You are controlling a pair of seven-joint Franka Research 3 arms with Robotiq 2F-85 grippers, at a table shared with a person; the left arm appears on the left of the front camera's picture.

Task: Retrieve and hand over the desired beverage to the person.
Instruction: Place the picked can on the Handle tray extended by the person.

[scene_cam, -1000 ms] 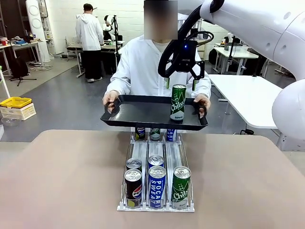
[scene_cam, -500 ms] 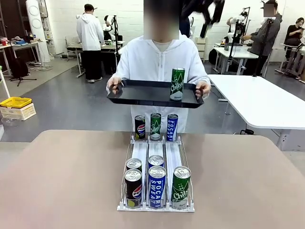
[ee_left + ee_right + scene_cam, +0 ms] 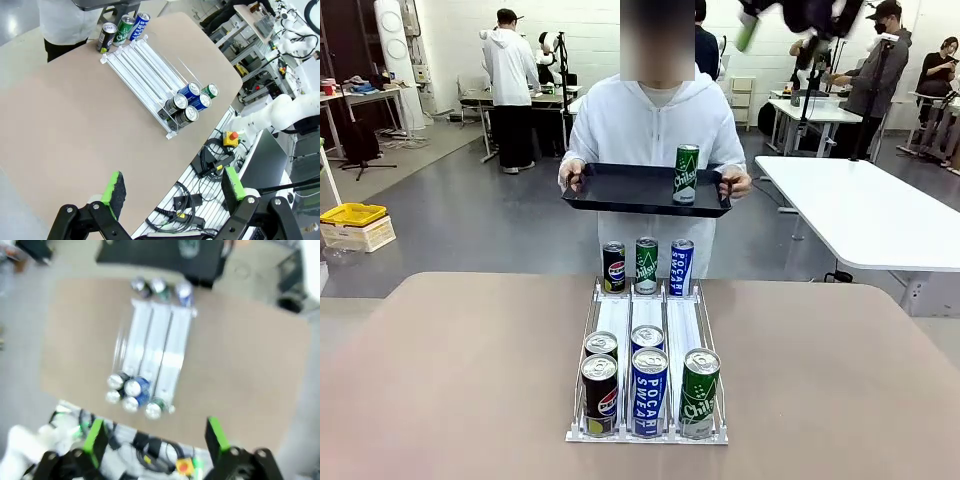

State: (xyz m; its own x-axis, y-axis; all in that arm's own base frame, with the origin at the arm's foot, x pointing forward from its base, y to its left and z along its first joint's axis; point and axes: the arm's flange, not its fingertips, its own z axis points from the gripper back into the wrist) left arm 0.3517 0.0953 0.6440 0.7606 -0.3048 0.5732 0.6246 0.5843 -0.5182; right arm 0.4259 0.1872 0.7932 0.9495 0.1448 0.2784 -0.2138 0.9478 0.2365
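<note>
The person (image 3: 655, 125) stands at the far side of the table and holds a flat black tray (image 3: 620, 190) in both hands. A green Chilsung can (image 3: 686, 174) stands upright on the tray's right part. My right gripper (image 3: 782, 38) hangs high at the picture's top, blurred, open and holding nothing. The right wrist view looks down from well above: its open gripper (image 3: 155, 435) frames the can rack (image 3: 152, 355), with the tray (image 3: 160, 257) beyond. My left gripper (image 3: 174, 187) is open and holds nothing, high above the table's near corner.
A clear three-lane rack (image 3: 647, 320) lies mid-table. Pepsi (image 3: 599, 395), Pocari Sweat (image 3: 649, 390) and Chilsung (image 3: 699, 392) cans stand at its near end, and three more (image 3: 647, 265) at the far end. A white table (image 3: 850, 205) stands at the right. Cables (image 3: 210, 160) lie below the table's edge.
My right gripper has risen from just above the can on the tray to the picture's top. The person has lifted the tray and drawn it back, with the can still upright on it.
</note>
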